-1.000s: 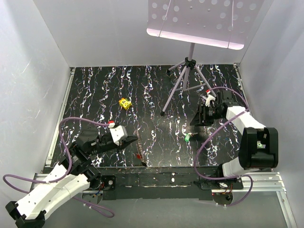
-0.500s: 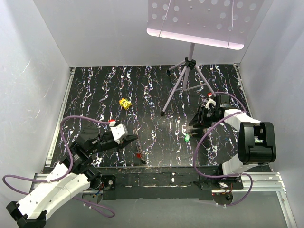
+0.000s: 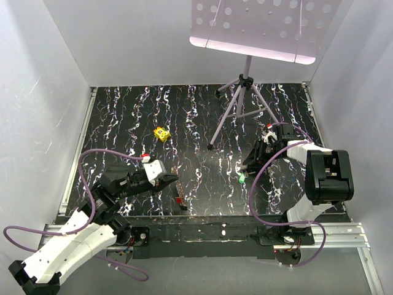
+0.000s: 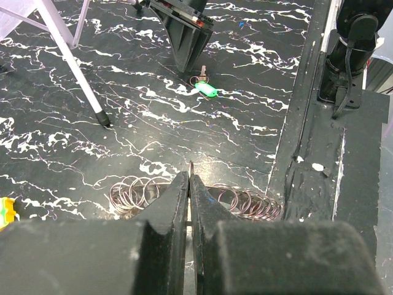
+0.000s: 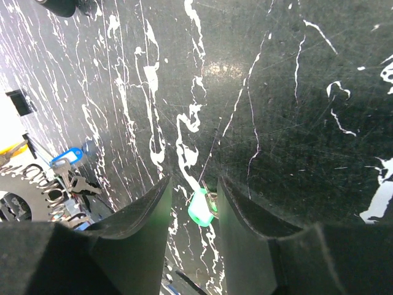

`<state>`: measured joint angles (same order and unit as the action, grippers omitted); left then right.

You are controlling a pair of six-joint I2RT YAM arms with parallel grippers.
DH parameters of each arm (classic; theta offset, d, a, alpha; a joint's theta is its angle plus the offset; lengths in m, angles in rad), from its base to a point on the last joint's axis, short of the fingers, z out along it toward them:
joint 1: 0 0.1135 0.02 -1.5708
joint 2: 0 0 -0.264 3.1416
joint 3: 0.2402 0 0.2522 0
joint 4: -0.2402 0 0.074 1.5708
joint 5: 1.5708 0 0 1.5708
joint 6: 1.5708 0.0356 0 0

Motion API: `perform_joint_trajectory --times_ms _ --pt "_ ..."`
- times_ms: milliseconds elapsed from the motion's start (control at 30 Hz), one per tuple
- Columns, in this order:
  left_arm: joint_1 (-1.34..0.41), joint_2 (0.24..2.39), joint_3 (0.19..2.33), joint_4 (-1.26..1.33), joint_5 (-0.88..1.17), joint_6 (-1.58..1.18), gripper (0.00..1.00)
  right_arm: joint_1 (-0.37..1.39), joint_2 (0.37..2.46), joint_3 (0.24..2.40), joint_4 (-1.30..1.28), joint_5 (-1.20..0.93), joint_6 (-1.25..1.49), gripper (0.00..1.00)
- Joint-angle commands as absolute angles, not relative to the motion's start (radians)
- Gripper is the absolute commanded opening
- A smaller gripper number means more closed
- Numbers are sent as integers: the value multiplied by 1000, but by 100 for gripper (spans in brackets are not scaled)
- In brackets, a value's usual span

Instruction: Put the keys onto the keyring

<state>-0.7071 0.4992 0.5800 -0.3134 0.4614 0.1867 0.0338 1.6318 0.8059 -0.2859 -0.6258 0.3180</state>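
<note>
My left gripper (image 3: 171,180) (image 4: 189,178) hovers high over the near middle of the table, its jaws shut on a thin metal sliver that looks like the keyring (image 4: 192,166) seen edge-on. A coil of thin wire loops (image 4: 132,192) with keys hangs from it. A green-headed key (image 3: 242,179) (image 4: 206,90) (image 5: 201,208) lies flat on the table. My right gripper (image 3: 249,168) (image 5: 193,182) points down over it, jaws open, one finger on each side and neither touching it. A red key (image 3: 179,200) hangs in the bunch held by my left gripper. A blue key (image 5: 66,157) shows at the left of the right wrist view.
A yellow block (image 3: 161,133) (image 4: 5,212) sits left of centre. A grey tripod stand (image 3: 244,92) holding a white perforated panel (image 3: 258,27) occupies the back right, with one leg (image 4: 73,61) reaching toward the middle. White walls enclose the table (image 3: 123,117).
My right gripper has come down over the green key, and its jaws have narrowed. The left gripper has stayed almost still and shut.
</note>
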Motion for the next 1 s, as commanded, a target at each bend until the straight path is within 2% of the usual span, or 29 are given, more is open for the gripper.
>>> perform_joint_trajectory --times_ms 0,967 --pt "-696 502 589 -278 485 196 0 35 1628 821 -272 -650 339 44" --pt "-689 505 591 -275 483 192 0 71 1592 764 -238 -578 442 44"
